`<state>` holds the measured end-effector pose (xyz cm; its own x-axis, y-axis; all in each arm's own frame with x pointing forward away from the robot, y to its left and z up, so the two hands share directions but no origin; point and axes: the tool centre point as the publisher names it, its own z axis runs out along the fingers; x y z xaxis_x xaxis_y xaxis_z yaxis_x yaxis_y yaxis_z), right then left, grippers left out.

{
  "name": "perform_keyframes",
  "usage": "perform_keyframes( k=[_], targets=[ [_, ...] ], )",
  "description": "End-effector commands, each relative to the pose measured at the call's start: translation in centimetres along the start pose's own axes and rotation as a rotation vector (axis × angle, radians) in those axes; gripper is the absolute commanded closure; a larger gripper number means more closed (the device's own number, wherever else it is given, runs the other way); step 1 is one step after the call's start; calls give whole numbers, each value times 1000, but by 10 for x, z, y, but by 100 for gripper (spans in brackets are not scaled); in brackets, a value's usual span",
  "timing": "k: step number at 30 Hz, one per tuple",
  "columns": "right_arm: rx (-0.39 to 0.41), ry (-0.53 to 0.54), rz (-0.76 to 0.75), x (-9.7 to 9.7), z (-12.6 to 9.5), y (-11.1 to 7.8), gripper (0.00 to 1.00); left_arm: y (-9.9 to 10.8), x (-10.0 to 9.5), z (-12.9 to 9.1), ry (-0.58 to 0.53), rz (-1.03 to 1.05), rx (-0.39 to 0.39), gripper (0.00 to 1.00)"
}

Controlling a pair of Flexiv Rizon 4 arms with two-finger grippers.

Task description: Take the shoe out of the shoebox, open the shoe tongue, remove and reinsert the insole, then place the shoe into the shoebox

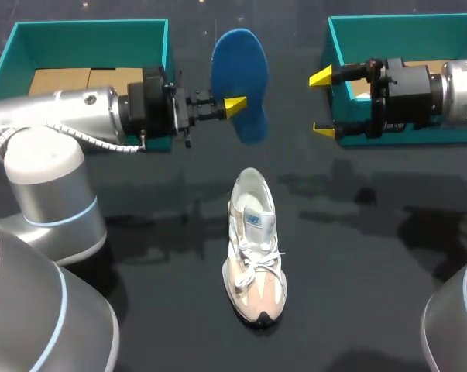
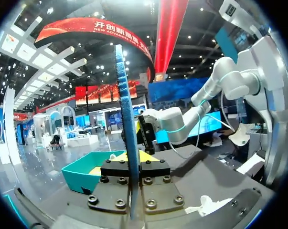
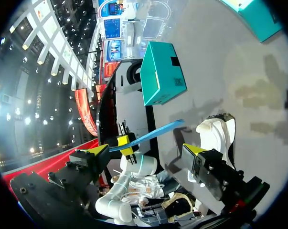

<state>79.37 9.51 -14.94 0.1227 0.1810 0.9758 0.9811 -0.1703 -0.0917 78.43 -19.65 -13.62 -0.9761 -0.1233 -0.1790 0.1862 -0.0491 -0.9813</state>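
Left fingers: the left gripper has its yellow tips pressed together on the edge of a flat blue foam insole. It pinches the insole near mid-length and holds it on edge.
Right fingers: the right gripper has its tips spread wide with nothing between them.
Insole place: upper middle of the head view, in the air above the table, between the two boxes.
Shoe place: the white and beige lace-up trainer stands on its sole on the dark table, lower middle of the head view and apart from both grippers.
Shoe look: toe toward the bottom of the frame and heel opening toward the top. The laces are crossed over a white tongue with a blue label, and the mouth looks open.
Boxes: a teal cardboard shoebox sits upper left, and a second teal box upper right.
Step in hand: probably reinserting the insole.
Doing it well: tilt the insole toe-end down, line it up with the shoe's length and slide it in under the tongue. The free right gripper should steady the heel or hold the tongue back.
Risk: the soft insole may fold at the mouth, and the unheld shoe may skid.
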Motion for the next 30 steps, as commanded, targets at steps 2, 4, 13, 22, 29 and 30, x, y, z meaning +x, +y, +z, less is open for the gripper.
perform_keyframes(
  k=[2,4,13,22,29,30],
  targets=[
    [-1,-2,0,0,1,0,0,-1,6,0,-88,742,-85,100],
    [-1,-2,0,0,1,0,0,-1,6,0,-88,742,-85,100],
    [-1,-2,0,0,1,0,0,-1,8,-1,-93,840,-76,100],
    [-1,-2,0,0,1,0,0,3,9,1,-105,1165,-207,100],
    [-1,-2,0,0,1,0,0,3,9,1,-105,1165,-207,100],
    [-1,-2,0,0,1,0,0,3,9,1,-105,1165,-207,100]
  ],
)
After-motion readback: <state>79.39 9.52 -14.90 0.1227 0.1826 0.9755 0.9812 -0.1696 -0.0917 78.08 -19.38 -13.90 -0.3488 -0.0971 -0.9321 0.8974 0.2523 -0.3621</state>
